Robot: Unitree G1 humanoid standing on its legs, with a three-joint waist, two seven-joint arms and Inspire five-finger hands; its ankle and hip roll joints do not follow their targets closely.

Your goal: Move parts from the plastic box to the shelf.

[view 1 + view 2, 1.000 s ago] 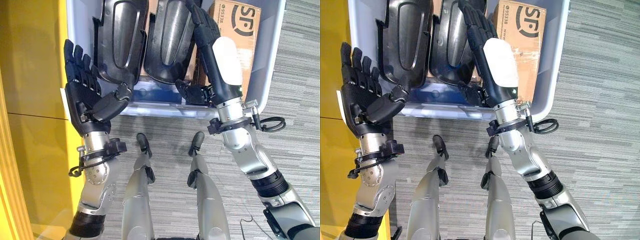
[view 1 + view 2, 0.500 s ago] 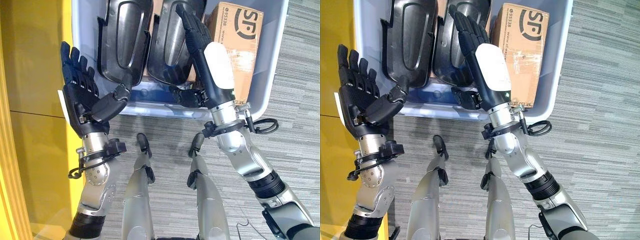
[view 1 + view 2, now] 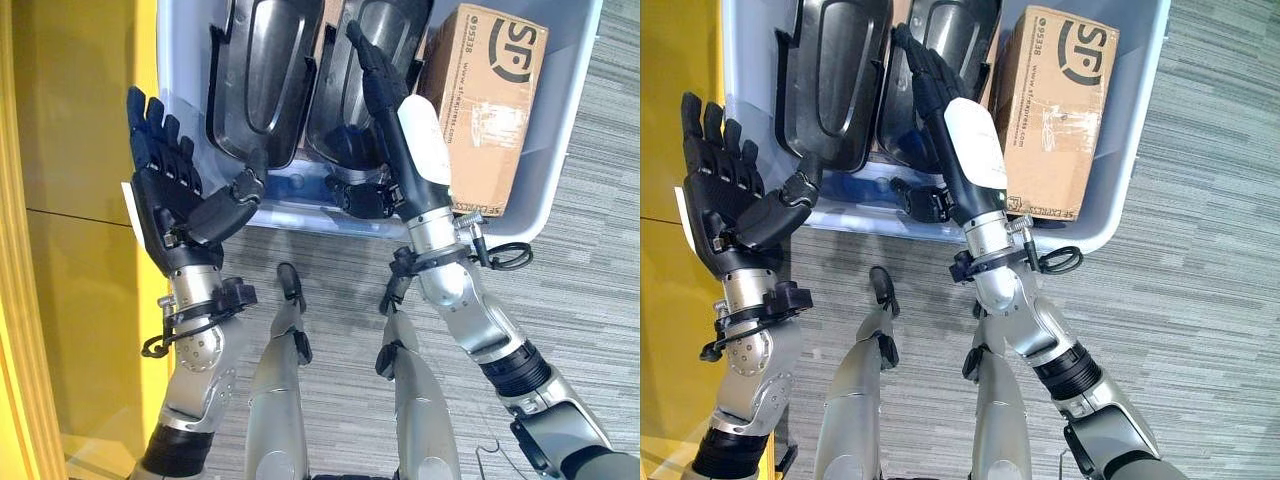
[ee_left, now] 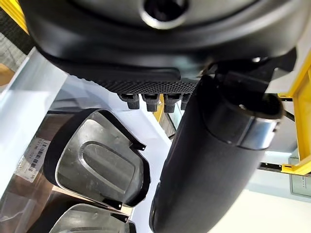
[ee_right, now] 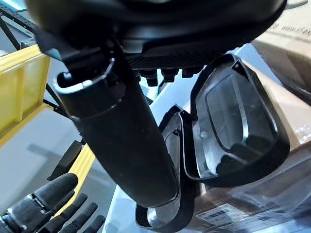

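Observation:
Two black moulded parts stand side by side in the translucent plastic box (image 3: pixel 572 130): the left part (image 3: pixel 262 80) and the right part (image 3: pixel 338 120). My right hand (image 3: pixel 385 95) reaches into the box, open, its straight fingers lying over the right part and its thumb (image 5: pixel 126 145) down by that part's near edge. My left hand (image 3: pixel 170 205) is raised open beside the box's left wall, palm towards the box, holding nothing. The left wrist view shows the left part (image 4: pixel 99 167) past the thumb (image 4: pixel 209 155).
A brown cardboard box (image 3: pixel 490 100) fills the plastic box's right side, close to my right hand. The yellow shelf (image 3: pixel 80 150) stands just left of my left hand. Grey carpet (image 3: pixel 590 300) lies to the right and in front.
The camera has shifted, so the box sits lower and more to the right. My right hand has slid left, away from the cardboard box and onto the right part. The left hand has hardly moved.

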